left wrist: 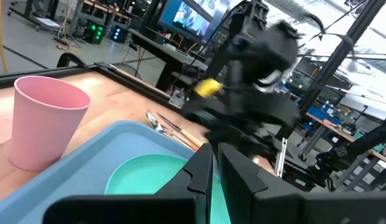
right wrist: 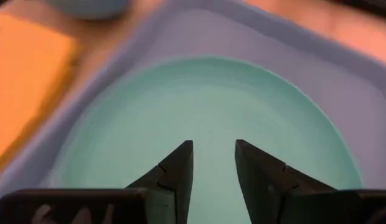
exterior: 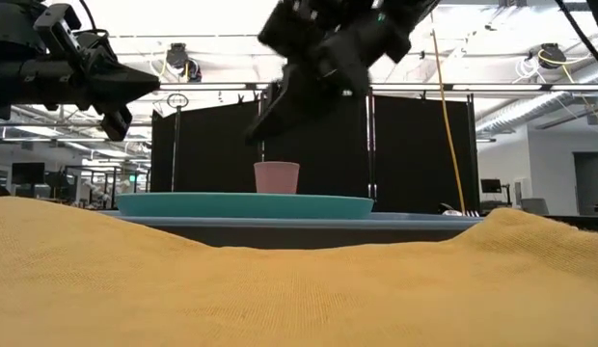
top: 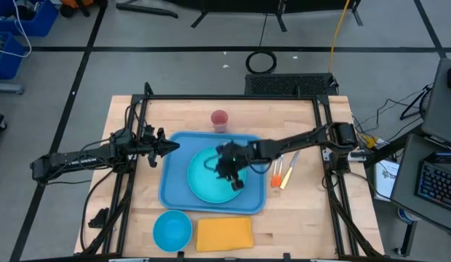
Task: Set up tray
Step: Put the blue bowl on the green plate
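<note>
The light-blue tray point(top: 172, 195) lies flat in the middle of the table. A round teal plate point(top: 207, 186) rests flat inside it point(right wrist: 205, 93). My right gripper point(top: 231, 173) hangs above the plate with its fingers open point(right wrist: 213, 149), pointing down and touching nothing; in the low view it is raised well clear of the plate point(exterior: 268, 120). My left gripper point(top: 169, 145) hovers at the tray's left rim near its far corner, shut point(left wrist: 216, 160) and holding nothing, raised above the table point(exterior: 121, 92).
A pink cup point(top: 220, 120) stands upright on the table beyond the tray's far rim. Cutlery with orange handles point(top: 281, 173) lies right of the tray. A blue bowl point(top: 172, 229) and an orange napkin point(top: 224, 234) sit along the near edge.
</note>
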Controlling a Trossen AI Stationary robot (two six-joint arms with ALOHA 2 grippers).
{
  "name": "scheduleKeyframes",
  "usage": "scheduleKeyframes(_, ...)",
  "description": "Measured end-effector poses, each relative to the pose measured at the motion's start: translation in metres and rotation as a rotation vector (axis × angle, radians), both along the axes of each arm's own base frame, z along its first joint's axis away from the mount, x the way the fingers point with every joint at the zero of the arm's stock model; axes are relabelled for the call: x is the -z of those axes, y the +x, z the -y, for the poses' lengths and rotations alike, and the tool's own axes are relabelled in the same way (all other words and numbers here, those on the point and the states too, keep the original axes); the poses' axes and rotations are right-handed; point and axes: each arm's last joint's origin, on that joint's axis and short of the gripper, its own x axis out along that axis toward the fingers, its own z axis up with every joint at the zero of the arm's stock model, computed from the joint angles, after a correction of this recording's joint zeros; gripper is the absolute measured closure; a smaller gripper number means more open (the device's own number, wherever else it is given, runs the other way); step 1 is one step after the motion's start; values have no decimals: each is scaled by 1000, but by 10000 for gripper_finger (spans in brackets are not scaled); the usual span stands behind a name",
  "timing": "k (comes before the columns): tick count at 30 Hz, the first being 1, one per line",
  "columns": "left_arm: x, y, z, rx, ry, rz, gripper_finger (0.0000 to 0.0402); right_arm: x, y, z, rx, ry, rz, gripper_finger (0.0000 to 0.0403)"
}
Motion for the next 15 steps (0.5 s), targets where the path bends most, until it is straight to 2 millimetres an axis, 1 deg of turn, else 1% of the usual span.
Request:
scheduleKeyframes(5, 0, 0, 0, -3, 0, 0, 371, -9, -1, -50, -245, 46, 119, 293)
scheduleKeyframes(8, 0, 0, 0, -3, 0, 0, 371, -14, -3, -74, -335, 61, 195, 293)
scheduleKeyframes(12, 0, 0, 0, -3, 0, 0, 371, -15, -6, -95, -408, 27, 263, 293)
scheduleKeyframes(15, 0, 0, 0, -3, 0, 0, 371, -18, -6, -102, -409, 51, 283, 293)
